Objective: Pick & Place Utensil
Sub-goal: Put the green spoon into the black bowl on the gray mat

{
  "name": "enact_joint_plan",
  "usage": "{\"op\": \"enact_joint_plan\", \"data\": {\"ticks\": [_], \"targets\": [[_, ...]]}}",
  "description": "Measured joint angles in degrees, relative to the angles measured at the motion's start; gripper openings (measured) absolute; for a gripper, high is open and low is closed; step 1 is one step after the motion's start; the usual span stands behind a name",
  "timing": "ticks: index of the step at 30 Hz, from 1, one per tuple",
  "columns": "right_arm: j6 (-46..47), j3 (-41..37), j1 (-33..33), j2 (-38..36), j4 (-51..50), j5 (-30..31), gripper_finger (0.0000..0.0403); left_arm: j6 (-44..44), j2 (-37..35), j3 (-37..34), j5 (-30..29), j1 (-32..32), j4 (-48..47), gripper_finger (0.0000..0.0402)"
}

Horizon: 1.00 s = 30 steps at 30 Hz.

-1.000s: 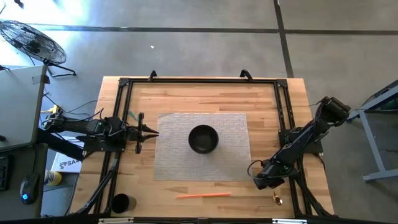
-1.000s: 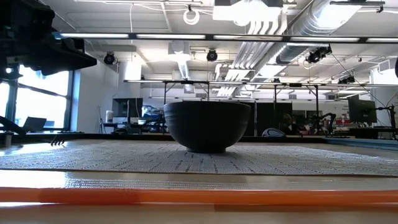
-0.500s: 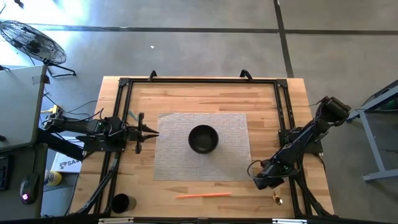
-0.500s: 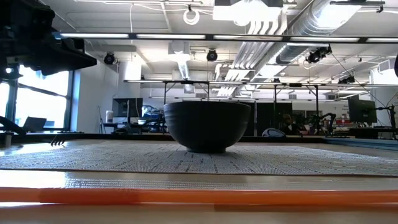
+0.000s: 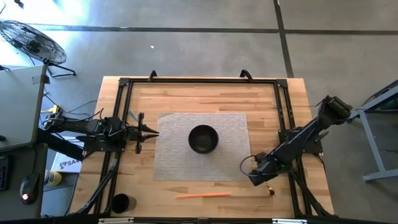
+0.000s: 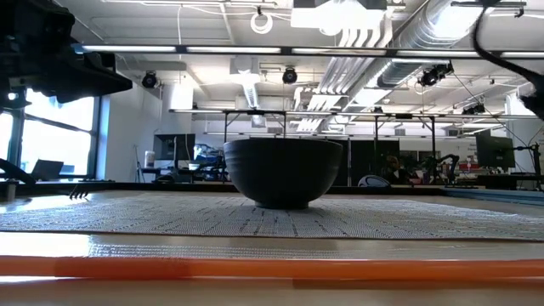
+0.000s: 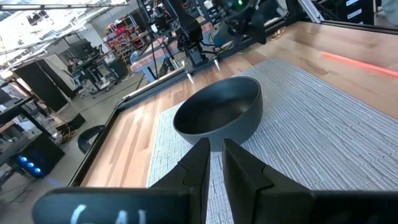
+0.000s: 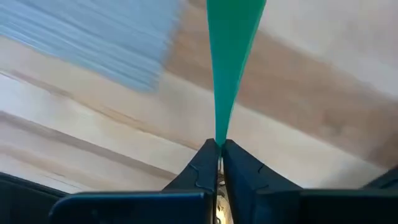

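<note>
My right gripper (image 5: 254, 178) hovers over the table's near right part, right of the grey placemat (image 5: 202, 124), and is shut on a green, tapering utensil (image 8: 231, 56). In the high view only a small gold-brown piece (image 5: 270, 191) shows just beside the gripper. An orange stick (image 5: 203, 195) lies flat on the wood near the table's near edge. A black bowl (image 5: 203, 139) stands upright on the placemat. My left gripper (image 5: 149, 130) waits shut at the placemat's left edge, pointing at the bowl (image 7: 217, 115). My right gripper pinches the green utensil by its narrow end (image 8: 219, 134) between its two fingers. The utensil runs straight on from the fingertips, along the fingers, and widens away from them. It hangs clear above the wood; how far back it reaches is hidden by the fingers.
A black cup (image 5: 121, 203) stands at the near left corner. A black frame (image 5: 199, 81) runs along the far and side edges. Bare wood lies between the placemat and the near edge, around the orange stick (image 6: 272, 268).
My right gripper has moved toward the table's left and a little toward the far edge, staying shut. The gold-brown piece beside it has travelled along. Part of the right arm's cable now shows at the low view's upper right.
</note>
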Motion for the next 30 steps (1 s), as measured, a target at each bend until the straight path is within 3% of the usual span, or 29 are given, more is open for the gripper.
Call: {"op": "enact_joint_plan", "data": {"ticks": [9,17,24,30], "targets": [[-14.6,14.1,-7.4,0.0,-12.2,12.5,0.0003,0.0,0.0,0.0,0.0,0.0,0.0,0.004],[-34.0,25.4,-15.3,1.0,-11.3,27.6,0.0003,0.0,0.0,0.0,0.0,0.0,0.0,0.004],[-55.4,32.4,-26.0,8.1,-1.9,27.2,0.0004,0.0,0.0,0.0,0.0,0.0,0.0,0.004],[-68.6,42.2,-33.2,18.9,-0.8,24.5,0.0003,0.0,0.0,0.0,0.0,0.0,0.0,0.004]]}}
